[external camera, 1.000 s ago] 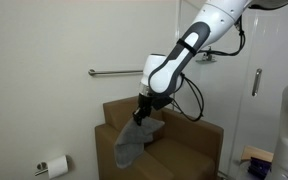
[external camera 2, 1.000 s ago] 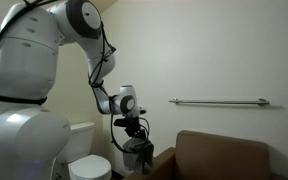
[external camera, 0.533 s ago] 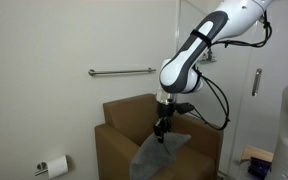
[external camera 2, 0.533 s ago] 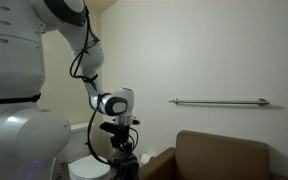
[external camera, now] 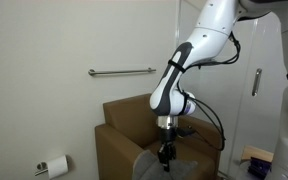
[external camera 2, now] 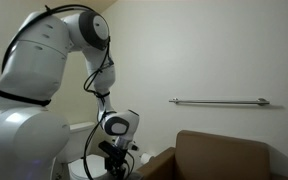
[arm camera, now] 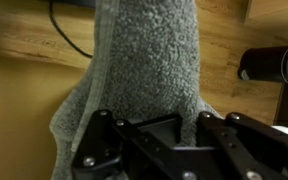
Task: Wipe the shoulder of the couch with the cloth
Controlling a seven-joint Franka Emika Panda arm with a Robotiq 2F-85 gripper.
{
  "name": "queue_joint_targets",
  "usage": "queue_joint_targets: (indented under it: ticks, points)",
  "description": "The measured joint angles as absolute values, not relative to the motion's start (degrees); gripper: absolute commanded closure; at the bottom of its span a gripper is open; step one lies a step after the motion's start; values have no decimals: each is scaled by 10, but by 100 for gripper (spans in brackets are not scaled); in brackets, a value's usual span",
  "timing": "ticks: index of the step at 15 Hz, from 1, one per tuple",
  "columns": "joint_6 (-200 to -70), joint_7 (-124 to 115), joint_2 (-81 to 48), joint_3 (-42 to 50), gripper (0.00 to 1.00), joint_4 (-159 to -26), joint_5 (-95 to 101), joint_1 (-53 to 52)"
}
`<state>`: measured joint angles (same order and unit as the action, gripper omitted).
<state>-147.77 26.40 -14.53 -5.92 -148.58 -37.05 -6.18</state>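
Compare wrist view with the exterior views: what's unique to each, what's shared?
Wrist only: the cloth weave close up, a wood-grain surface, a black cable. Exterior only: the couch backrest, grab bar, paper roll, arm. Shared: the gripper shut on the cloth, which hangs from it.

Open air above couch [external camera: 124, 120] backrest, wall grab bar [external camera: 122, 71] higher up, couch close beside low gripper [external camera: 165, 153], hanging cloth [arm camera: 149, 70] blocking wrist view

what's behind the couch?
In an exterior view, a plain wall with a grab bar above the couch backrest. The wall lower down and any floor behind are hidden by the couch itself.
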Motion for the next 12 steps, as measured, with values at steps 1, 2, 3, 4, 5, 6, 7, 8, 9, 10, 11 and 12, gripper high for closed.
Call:
queue_joint_targets:
  ticks: [1, 2, 3, 4, 5, 6, 7, 8, 9, 10, 11, 12]
  points:
    - [-1486, 268, -179, -71, 97, -1470, -374, -56]
    - [-1500, 268, -212, -82, 97, -1453, -374, -51]
    - [-1517, 268, -245, -89, 96, -1433, -368, -48]
    - [-1527, 266, -274, -93, 96, -1411, -355, -46]
    - [-1520, 254, -291, -93, 96, -1394, -332, -44]
    - [-1501, 232, -296, -92, 96, -1382, -301, -41]
    - [-1481, 210, -299, -89, 96, -1369, -272, -39]
    - [-1463, 188, -305, -85, 96, -1351, -247, -38]
    - [-1450, 169, -312, -81, 96, -1329, -225, -39]
    - [-1443, 154, -320, -76, 96, -1305, -207, -39]
    - [-1442, 142, -329, -70, 97, -1278, -192, -38]
    - [-1442, 132, -341, -64, 97, -1249, -178, -38]
